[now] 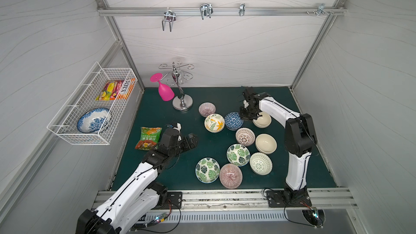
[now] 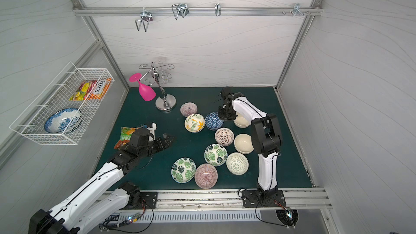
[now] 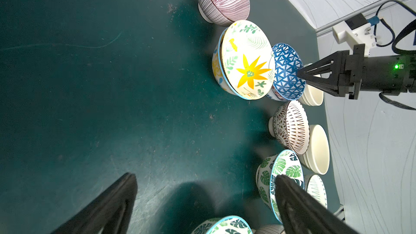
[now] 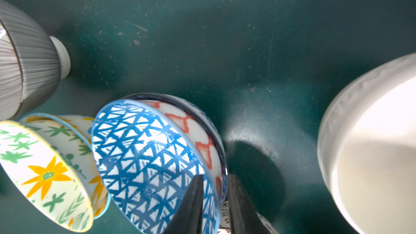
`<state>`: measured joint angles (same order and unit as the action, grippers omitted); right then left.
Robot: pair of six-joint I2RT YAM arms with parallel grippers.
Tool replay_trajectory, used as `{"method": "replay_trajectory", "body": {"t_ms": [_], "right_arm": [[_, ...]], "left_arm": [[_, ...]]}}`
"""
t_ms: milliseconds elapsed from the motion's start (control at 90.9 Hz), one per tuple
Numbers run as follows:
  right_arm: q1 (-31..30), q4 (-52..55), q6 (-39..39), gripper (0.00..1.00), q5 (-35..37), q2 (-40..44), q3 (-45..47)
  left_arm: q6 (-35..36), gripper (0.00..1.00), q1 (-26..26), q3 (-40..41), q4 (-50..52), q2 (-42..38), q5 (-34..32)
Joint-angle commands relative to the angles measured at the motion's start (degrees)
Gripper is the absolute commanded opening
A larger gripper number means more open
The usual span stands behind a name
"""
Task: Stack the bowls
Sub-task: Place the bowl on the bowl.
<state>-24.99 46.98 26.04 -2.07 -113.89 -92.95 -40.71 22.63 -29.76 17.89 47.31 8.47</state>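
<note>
Two blue bowls sit nested right of centre in both top views. The upper blue patterned bowl (image 1: 234, 120) (image 2: 213, 120) rides in a different bowl with a band of its outer wall showing above the lower rim. The right end effector (image 4: 215, 177) straddles that rim at the lower middle of the right wrist view. One finger is inside the bowl and one outside, drawn close enough that it appears to pinch the wall. How firmly it bites I cannot tell.

The left end effector (image 1: 192, 141) hangs spread wide and empty over bare desk (image 1: 202, 100) at left of centre, beside the snack packet (image 1: 148, 138).

The main risk is the thin hold on glazed ceramic. A rim pinch from one side leaves the bowl free to swing or slip, and it would then drop crooked into the lower bowl. If the jaws part and lift carelessly, the inner finger could catch the rim and drag the bowl up. The yellow floral stack (image 1: 214, 122) stands just beside the blue pair, seemingly touching. The cream bowl (image 1: 262, 120) lies close behind the wrist, so any sideways pull could knock either one.

Being round, the blue patterned bowl has no long axis. Its mouth faces up and its axis of symmetry stands roughly upright, perhaps slightly tipped.
</note>
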Motion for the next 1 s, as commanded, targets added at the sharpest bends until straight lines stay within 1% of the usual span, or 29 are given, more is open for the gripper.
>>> {"method": "replay_trajectory", "body": {"t_ms": [0, 55, 143, 352, 374, 407, 495, 517, 561, 671, 781, 847, 990], "right_arm": [[0.1, 1.7, -0.2, 0.1, 0.8, 2.1, 1.3], [0.1, 1.5, 0.0, 0.05, 0.3, 1.9, 1.5], [0.1, 1.2, 0.2, 0.0, -0.3, 1.4, 1.4], [0.3, 0.6, 0.6, 0.0, -1.0, 1.0, 1.5], [0.3, 0.6, 0.6, 0.01, -1.0, 1.0, 1.5], [0.3, 0.6, 0.5, 0.09, -1.1, 1.1, 1.5], [0.6, 0.7, 0.6, 0.23, -0.8, 2.2, 2.1], [0.8, 0.6, 0.7, 0.29, -0.7, 2.8, 2.3], [1.3, 0.4, 0.9, 0.34, -0.4, 4.0, 2.8], [3.6, 0.3, 1.3, 0.43, -0.7, 8.3, 3.9], [6.8, 0.3, 1.5, 0.47, -1.0, 13.4, 6.0], [9.3, 0.3, 1.9, 0.49, -1.4, 16.2, 7.7], [17.2, -1.4, 4.0, 0.53, -2.4, 20.3, 13.4]], "left_arm": [[-0.2, 1.0, -0.3, 0.2, -2.3, -0.8, 0.3], [-0.2, 1.0, -0.3, 0.2, -2.3, -0.7, 0.3], [-0.2, 1.0, -0.3, 0.2, -2.4, -0.6, 0.4], [-0.2, 1.0, -0.3, 0.2, -2.3, -0.6, 0.3], [-0.2, 1.0, -0.4, 0.2, -2.3, -0.5, 0.3], [-0.2, 1.0, -0.4, 0.2, -2.3, -0.5, 0.4], [-0.2, 1.0, -0.4, 0.2, -2.4, -0.4, 0.4], [-0.2, 1.0, -0.4, 0.2, -2.3, -0.5, 0.4], [-0.2, 1.0, -0.4, 0.2, -2.3, -0.4, 0.5], [-0.2, 1.0, -0.4, 0.0, -2.2, -0.2, 0.5], [-0.3, 1.0, -0.4, -0.3, -1.9, 0.3, 0.4], [-0.6, 1.0, -0.4, -0.6, -1.7, 0.6, 0.4], [-0.5, 1.0, -0.4, -2.8, -0.9, 3.2, 0.9]]}}
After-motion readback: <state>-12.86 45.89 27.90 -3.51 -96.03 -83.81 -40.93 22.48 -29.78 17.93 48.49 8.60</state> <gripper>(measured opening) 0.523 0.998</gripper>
